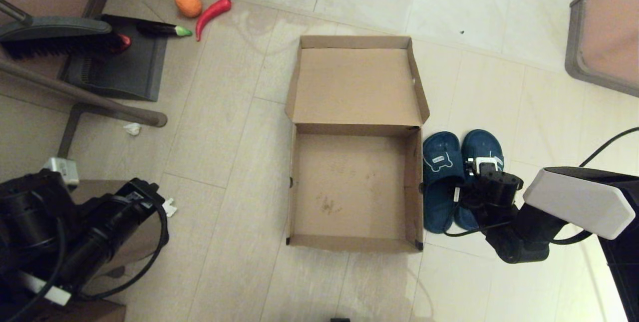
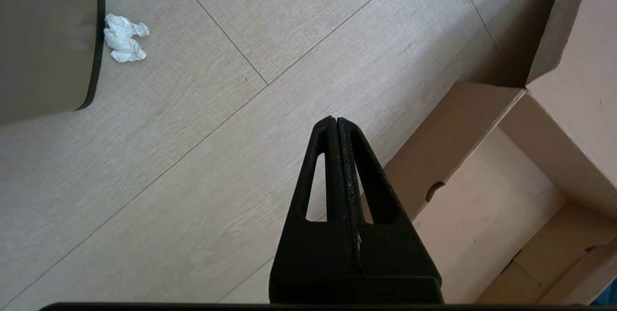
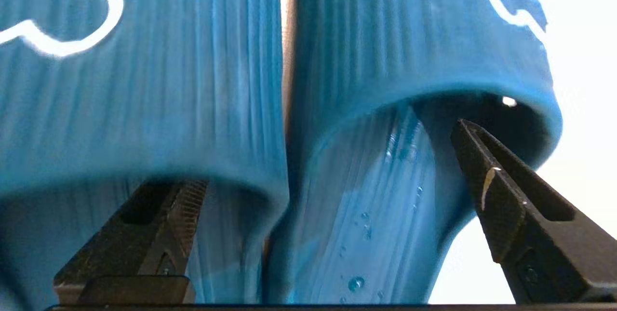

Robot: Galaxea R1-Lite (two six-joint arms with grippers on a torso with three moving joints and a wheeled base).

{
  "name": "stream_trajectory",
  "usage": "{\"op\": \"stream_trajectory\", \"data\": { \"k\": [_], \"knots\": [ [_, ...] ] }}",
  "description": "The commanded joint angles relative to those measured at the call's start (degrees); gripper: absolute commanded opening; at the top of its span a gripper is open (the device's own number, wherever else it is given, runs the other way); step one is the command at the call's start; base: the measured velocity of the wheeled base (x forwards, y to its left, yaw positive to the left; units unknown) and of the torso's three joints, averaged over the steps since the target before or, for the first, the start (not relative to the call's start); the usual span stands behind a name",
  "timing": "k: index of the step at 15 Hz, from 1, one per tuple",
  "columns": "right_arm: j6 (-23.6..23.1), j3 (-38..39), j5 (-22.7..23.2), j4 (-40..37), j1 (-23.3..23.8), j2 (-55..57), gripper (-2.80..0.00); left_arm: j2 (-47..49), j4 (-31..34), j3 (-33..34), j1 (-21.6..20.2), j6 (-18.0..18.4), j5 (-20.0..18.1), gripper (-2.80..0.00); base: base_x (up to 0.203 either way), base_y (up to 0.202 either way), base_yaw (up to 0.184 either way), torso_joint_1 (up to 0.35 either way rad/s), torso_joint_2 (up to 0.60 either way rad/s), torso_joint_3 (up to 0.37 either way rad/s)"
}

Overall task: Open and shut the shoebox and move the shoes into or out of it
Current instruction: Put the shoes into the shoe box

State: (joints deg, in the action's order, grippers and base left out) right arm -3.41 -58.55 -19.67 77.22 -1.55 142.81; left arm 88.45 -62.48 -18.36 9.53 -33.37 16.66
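The brown shoebox (image 1: 349, 187) lies open and empty on the floor, its lid (image 1: 357, 85) folded flat away from me. The two teal slippers (image 1: 439, 162) (image 1: 481, 145) stand side by side against its right wall. My right gripper (image 3: 328, 156) is open low over them, and in the head view the right gripper (image 1: 474, 172) covers their middle. One finger (image 3: 173, 214) reaches under the left slipper's strap (image 3: 144, 84), the other finger (image 3: 501, 205) under the right slipper's strap (image 3: 409, 36). My left gripper (image 2: 335, 123) hangs shut and empty above the floor beside the shoebox's left wall (image 2: 434, 156).
A dustpan and broom (image 1: 115, 62) and toy vegetables (image 1: 212, 10) lie at the far left, with a metal bar (image 1: 80, 95) across them. A crumpled paper (image 2: 123, 38) lies by the taupe bin (image 2: 43, 36). Furniture (image 1: 604, 32) stands at the far right.
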Motion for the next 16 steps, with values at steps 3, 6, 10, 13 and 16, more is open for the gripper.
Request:
{"op": "stream_trajectory", "data": {
  "k": [3,6,10,13,16],
  "knots": [
    [-0.02,-8.19,-0.24,-3.13,0.42,2.74,0.00,0.34,-0.37,0.12,-0.39,0.32,0.12,-2.80,0.000,0.000,0.000,0.000,0.00,0.000],
    [-0.20,-11.04,-0.55,-3.48,0.41,4.05,0.00,0.67,-0.37,0.08,-0.39,0.32,0.12,-2.80,0.000,0.000,0.000,0.000,0.00,0.000],
    [-0.29,-12.11,-1.19,-3.48,0.41,4.32,0.00,1.46,-0.37,-0.27,-0.39,0.32,0.12,-2.80,0.000,0.000,0.000,0.000,0.00,0.000],
    [-0.29,-11.98,-1.48,-3.39,0.41,4.27,-2.80,1.11,-0.37,0.05,-0.39,0.32,0.12,-2.80,0.000,0.000,0.000,0.000,0.00,0.000],
    [-0.29,-11.44,-1.43,-3.36,0.41,3.43,-2.80,0.96,-0.37,-0.01,-0.39,0.32,0.12,-2.80,0.000,0.000,0.000,0.000,0.00,0.000]
  ]
}}
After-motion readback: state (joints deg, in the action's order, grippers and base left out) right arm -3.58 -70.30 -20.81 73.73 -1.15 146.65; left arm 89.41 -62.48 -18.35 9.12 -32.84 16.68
